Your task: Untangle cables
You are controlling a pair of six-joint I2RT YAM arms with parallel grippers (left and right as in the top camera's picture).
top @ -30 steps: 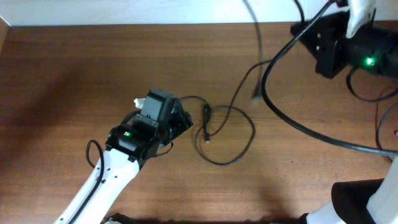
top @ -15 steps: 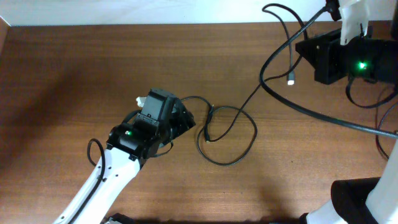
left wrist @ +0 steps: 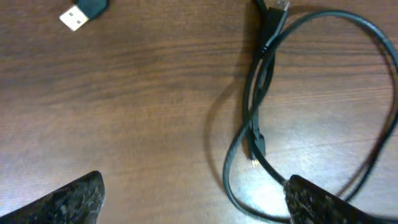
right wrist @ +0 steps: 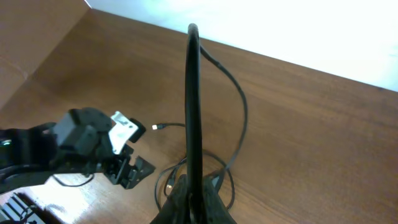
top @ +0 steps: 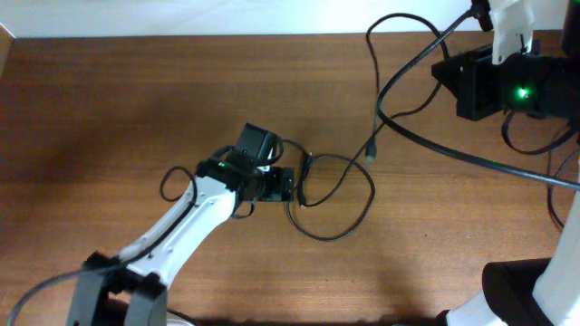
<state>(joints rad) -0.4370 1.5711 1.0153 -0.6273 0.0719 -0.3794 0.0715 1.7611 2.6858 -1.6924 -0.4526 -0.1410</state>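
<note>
Nothing readable here, folks. No words, brands or numbers anywhere in the three views. The only label-looking thing is a small white tag on the left arm, around 9 o'clock in the right wrist view. It's too small and blurry to make out any print on it.

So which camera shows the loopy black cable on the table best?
The overhead view: the whole cable loop lies in plain sight. The left wrist view shows it close but cut off at the edges. The right wrist view hides part behind the held cable in the right claw.
</note>
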